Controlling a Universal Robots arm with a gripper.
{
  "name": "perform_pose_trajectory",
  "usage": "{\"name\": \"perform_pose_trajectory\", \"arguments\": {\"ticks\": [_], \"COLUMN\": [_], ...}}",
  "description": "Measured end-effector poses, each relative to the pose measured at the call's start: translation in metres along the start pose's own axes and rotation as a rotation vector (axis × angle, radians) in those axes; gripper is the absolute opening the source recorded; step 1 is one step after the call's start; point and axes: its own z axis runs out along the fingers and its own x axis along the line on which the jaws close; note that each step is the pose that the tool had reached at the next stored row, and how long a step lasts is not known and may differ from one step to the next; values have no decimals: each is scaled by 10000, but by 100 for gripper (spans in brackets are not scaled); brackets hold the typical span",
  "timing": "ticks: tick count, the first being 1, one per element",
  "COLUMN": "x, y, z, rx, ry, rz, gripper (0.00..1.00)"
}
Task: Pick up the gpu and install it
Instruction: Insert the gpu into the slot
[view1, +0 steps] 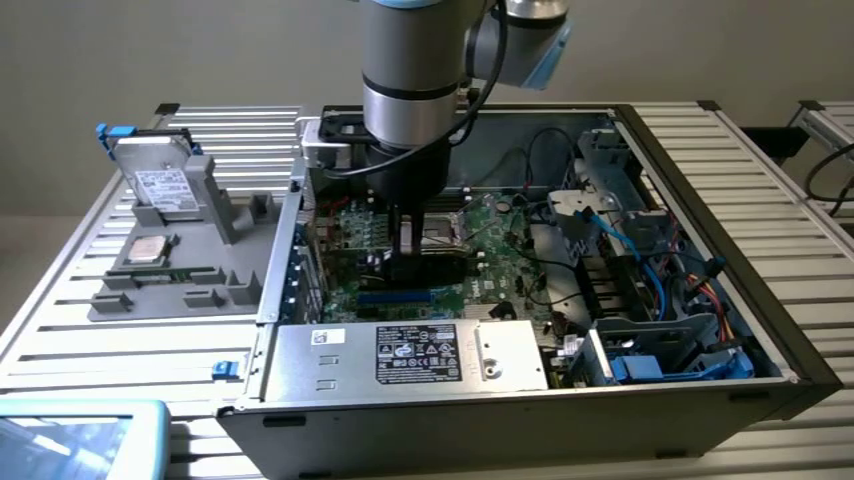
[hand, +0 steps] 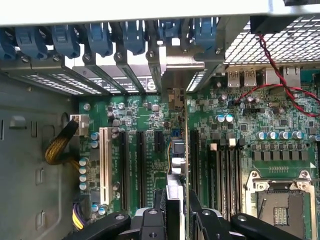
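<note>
**Card held over the expansion slots.** The gpu (hand: 174, 185), seen edge-on as a thin upright strip, is pinched between the two fingers (hand: 150, 220) of the claw (hand: 175, 212). It hangs directly below the claw, close over the motherboard (hand: 150, 117). Long black expansion slots (hand: 141, 162) run parallel to the card on either side of the claw, and the card appears to line up with one of them. Judged risks: if the card's edge sits slightly aside of its slot, or the card leans, downward pressure would bear on the board and neighbouring components rather than on the connector. Its far end, ahead of the claw, could also catch on the slot covers (hand: 130, 75) under the blue latches (hand: 100, 37). The red wires (hand: 280, 75), off to one side of the claw, look well apart. The card's lower edge and the slot beneath it are hidden, so touching, partly seated or hovering cannot be told. In the exterior view the arm (view1: 407, 90) covers the board behind the claw.
</note>
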Motion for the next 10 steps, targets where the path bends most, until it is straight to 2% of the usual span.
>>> {"name": "perform_pose_trajectory", "arguments": {"ticks": [10], "x": [9], "y": [24], "z": [57], "rx": [-25], "ry": [2], "rz": [-1], "gripper": [28]}}
